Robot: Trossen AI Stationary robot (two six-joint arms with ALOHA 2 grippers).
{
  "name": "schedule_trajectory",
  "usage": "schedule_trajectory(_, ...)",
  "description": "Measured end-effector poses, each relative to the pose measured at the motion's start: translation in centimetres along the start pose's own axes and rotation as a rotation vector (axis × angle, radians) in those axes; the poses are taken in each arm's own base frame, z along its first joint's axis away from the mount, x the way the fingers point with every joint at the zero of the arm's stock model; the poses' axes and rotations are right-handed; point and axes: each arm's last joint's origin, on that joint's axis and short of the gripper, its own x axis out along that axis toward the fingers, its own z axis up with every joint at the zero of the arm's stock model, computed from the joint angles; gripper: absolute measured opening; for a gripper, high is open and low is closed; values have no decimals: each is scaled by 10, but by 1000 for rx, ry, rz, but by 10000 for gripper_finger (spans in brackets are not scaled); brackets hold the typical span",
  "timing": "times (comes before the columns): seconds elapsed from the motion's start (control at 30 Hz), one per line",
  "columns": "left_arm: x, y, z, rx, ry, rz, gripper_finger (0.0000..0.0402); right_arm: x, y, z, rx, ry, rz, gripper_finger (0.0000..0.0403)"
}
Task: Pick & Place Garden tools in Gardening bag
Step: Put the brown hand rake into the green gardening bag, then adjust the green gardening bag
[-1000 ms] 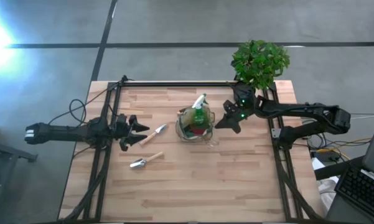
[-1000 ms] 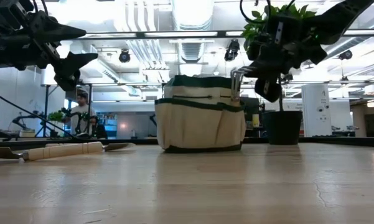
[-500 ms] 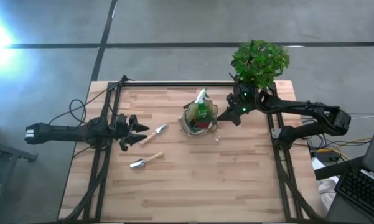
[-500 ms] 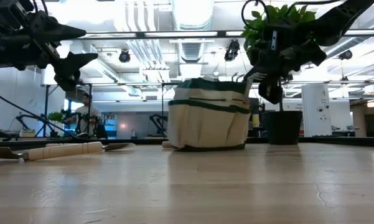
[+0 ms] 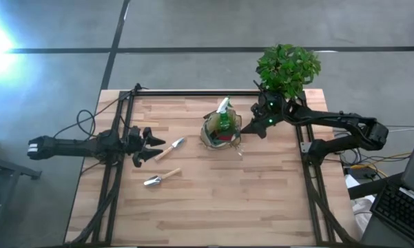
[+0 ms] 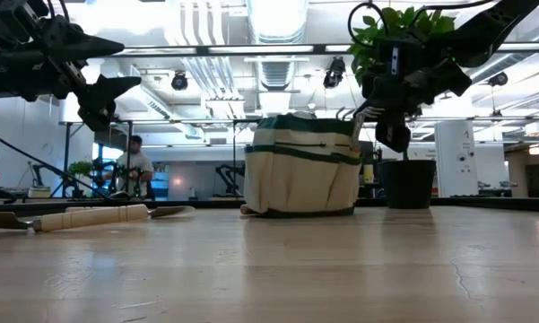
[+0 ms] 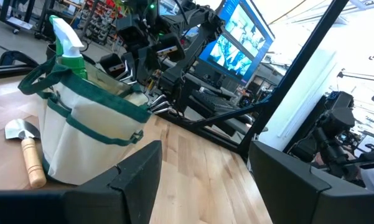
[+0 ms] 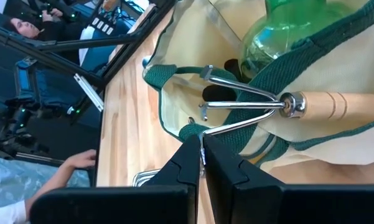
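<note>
The right gripper (image 8: 202, 146) was clenched at the rim of the gardening bag (image 6: 300, 175), apparently pinching a metal tine of the hand fork. Any pull from there could probably have dragged or tipped the soft bag and spilled the fork (image 8: 323, 106), which sat at the bag's side, tines pointing out toward the gripper. Left of the bag, the left gripper (image 5: 151, 146) hung open near two trowels (image 5: 169, 149) lying loose.
</note>
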Motion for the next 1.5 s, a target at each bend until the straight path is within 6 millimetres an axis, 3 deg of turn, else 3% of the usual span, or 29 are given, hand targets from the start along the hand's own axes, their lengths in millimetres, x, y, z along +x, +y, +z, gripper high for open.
schedule_trajectory(0.3,0,0,0,0,0,0,245,-2,2,0,-12,-6,3,19)
schedule_trajectory(0.8,0,0,0,0,0,0,245,-10,11,-1,-32,-12,30,141)
schedule_trajectory(0.97,0,0,0,0,0,0,245,-14,18,3,-124,-21,72,167)
schedule_trajectory(1.5,0,0,0,0,0,0,245,-56,74,27,-386,-209,121,153)
